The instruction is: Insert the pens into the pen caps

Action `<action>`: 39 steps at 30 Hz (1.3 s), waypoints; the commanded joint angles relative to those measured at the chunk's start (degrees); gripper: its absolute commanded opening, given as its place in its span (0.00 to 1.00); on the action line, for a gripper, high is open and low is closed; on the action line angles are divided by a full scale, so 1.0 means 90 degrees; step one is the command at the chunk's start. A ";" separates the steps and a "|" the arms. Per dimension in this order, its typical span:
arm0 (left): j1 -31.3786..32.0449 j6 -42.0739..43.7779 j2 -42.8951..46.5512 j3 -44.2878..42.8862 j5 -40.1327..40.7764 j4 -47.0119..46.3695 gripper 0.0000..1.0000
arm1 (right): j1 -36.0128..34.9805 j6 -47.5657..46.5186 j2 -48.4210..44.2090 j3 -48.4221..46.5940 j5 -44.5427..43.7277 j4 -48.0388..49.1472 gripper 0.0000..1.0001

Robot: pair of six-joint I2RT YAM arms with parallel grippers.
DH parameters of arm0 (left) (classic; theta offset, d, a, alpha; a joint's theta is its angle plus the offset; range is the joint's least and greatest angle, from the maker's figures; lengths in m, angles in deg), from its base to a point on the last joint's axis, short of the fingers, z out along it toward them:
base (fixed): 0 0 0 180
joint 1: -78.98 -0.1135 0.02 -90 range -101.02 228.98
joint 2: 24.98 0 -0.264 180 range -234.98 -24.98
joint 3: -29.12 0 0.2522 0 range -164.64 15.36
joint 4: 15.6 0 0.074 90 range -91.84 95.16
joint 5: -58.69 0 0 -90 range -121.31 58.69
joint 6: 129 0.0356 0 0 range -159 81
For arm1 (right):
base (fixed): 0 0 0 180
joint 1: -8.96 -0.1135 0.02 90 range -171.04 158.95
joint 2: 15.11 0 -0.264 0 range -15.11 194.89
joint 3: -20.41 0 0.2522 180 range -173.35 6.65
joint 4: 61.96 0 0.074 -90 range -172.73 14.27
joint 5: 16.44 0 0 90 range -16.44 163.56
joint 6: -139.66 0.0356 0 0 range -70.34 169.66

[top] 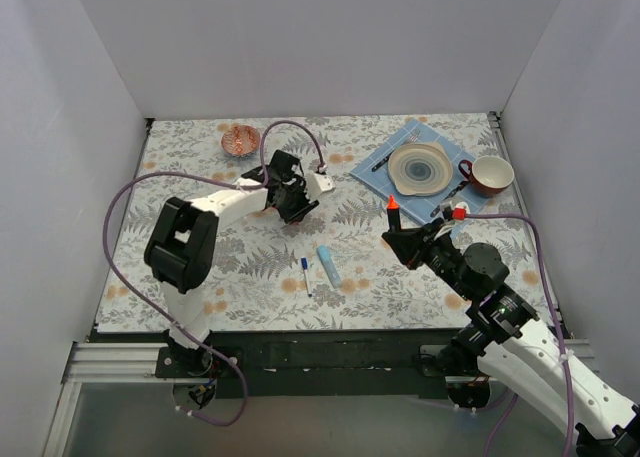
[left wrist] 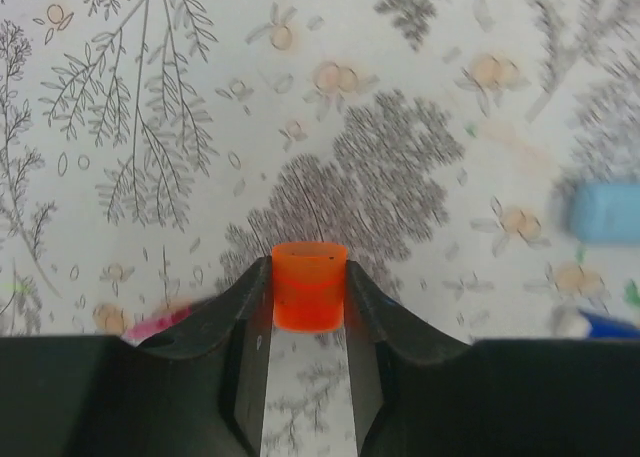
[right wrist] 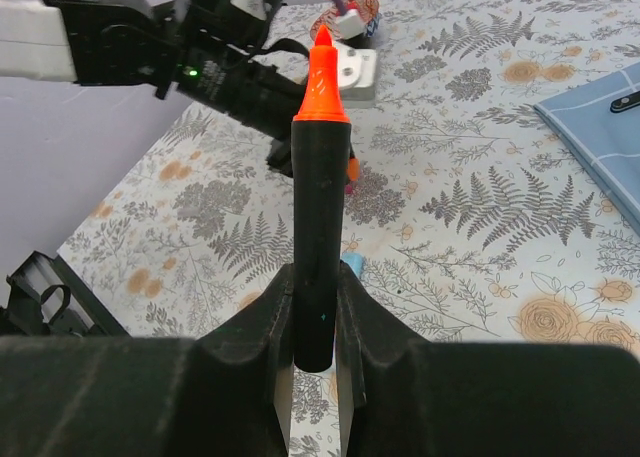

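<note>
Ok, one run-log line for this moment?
left hand: grips orange cap | right hand: holds uncapped black marker | stage: cap not yet on marker

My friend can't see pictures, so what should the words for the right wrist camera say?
The right gripper holds a black marker upright, its orange tip pointing up. Behind it, the left arm reaches over a flowery tablecloth, and a blue mat shows at the right edge.

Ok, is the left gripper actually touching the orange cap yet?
Touching. The left wrist view shows both fingers of the left gripper pressed against the sides of the orange cap, with no gap.
</note>
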 commanded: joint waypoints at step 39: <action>-0.0072 -0.2177 0.4619 0.2261 0.1347 -0.0990 0.98 | 0.0015 0.0672 -0.0713 -0.0549 0.0532 -0.0214 0.01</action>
